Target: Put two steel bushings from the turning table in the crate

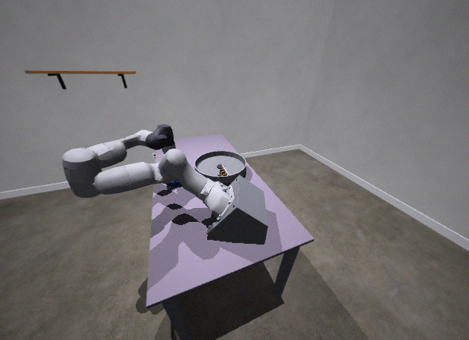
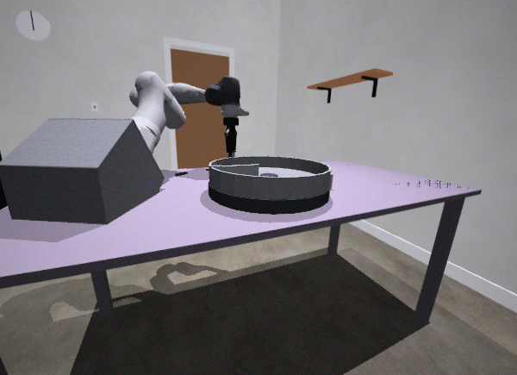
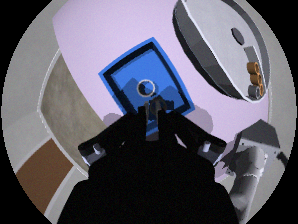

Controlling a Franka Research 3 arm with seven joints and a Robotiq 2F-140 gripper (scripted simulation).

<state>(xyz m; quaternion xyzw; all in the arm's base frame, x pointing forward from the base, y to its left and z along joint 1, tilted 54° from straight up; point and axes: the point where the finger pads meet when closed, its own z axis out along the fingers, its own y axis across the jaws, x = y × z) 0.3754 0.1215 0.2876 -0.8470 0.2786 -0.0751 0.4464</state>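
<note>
a steel bushing (image 3: 145, 87), a small grey ring, shows in the wrist view within the outline of the blue crate (image 3: 147, 83), just ahead of the pincer's tips; whether it lies on the crate floor or hangs above it cannot be told. the pincer (image 3: 154, 112) stands narrow, its two dark fingers nearly together and pointing down over the crate, with nothing visible between them. in the exterior view the pincer (image 2: 231, 151) hangs above the table (image 2: 181, 220), behind the far rim of the turning table (image 2: 270, 183). the crate sits on the table just beside the turning table, apart from it; in the top view only a sliver of the crate (image 1: 173, 183) shows beneath the arm (image 1: 117, 172).

on the turning table, near its rim, lie brown-orange bushings (image 3: 253, 78) in a small cluster, with a greyish piece just beside them that is too small to identify. the top view shows the same orange cluster (image 1: 223, 171) inside the grey dish. a low wedge-shaped partition stands inside the dish, and a round hub marks its centre.

a large grey box (image 2: 82, 168) rests tilted on the table at the arm's base. a wooden shelf (image 2: 350, 78) hangs on the wall, and a brown door (image 2: 199, 108) stands behind the arm.
</note>
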